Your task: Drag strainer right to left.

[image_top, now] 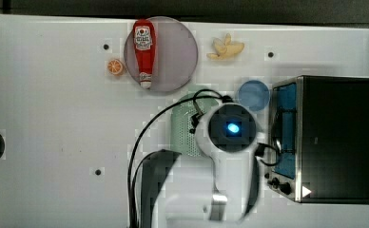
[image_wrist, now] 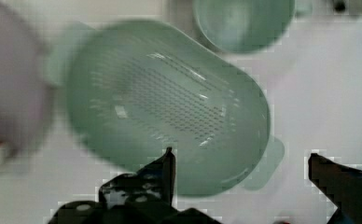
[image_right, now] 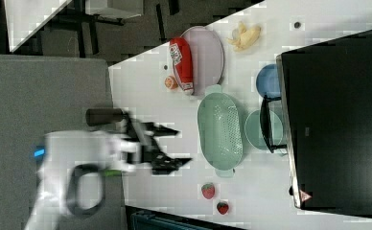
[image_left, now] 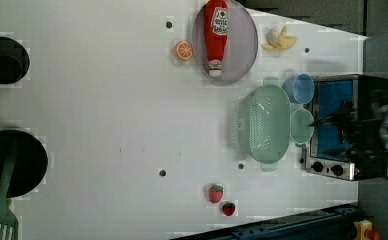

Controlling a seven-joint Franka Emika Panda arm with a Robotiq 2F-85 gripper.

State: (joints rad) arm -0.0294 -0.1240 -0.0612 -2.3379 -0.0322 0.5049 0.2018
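The strainer [image_left: 263, 124] sits empty on the white surface [image_left: 107, 125], with bare room toward the left view's left. A green cup [image_left: 302, 125] touches its other side, by the toaster oven [image_left: 349, 125]. The tool [image_wrist: 240, 165] hangs above the strainer, fingers spread apart, holding nothing.

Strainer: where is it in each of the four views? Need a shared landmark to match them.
Top view: strainer centre, partly under the arm.
Left view: strainer right of centre, beside the toaster oven.
Right view: centre.
Wrist view: centre.
Landmark: green cup next to it.
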